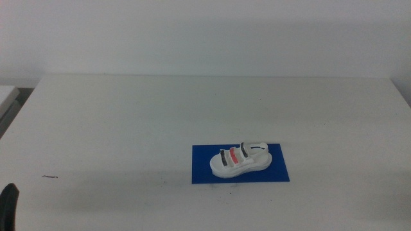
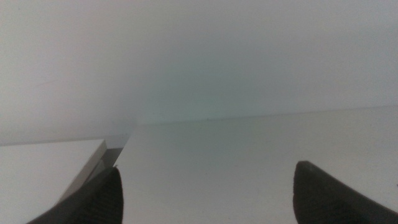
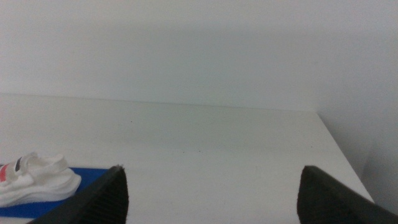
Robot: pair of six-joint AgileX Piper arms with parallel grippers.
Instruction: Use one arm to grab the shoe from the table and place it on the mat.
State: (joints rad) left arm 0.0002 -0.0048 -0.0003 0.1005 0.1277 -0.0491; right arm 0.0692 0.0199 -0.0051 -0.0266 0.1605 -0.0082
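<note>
On the mat [image 1: 280, 171], the shoe [image 1: 240, 160], well apart from both wide-spread hands.

Soft, even, bright light; the table [image 1: 128, 128] looks washed out, shadows are faint, and both wrist views are hazy and blurred

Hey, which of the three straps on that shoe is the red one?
The middle strap on the shoe: it is red, with a dark strap on either side of it.

Shoe [image 1: 240, 160] lies on mat [image 1: 239, 164]; dark tip, perhaps left gripper [image 1: 8, 206], bottom-left.
</note>
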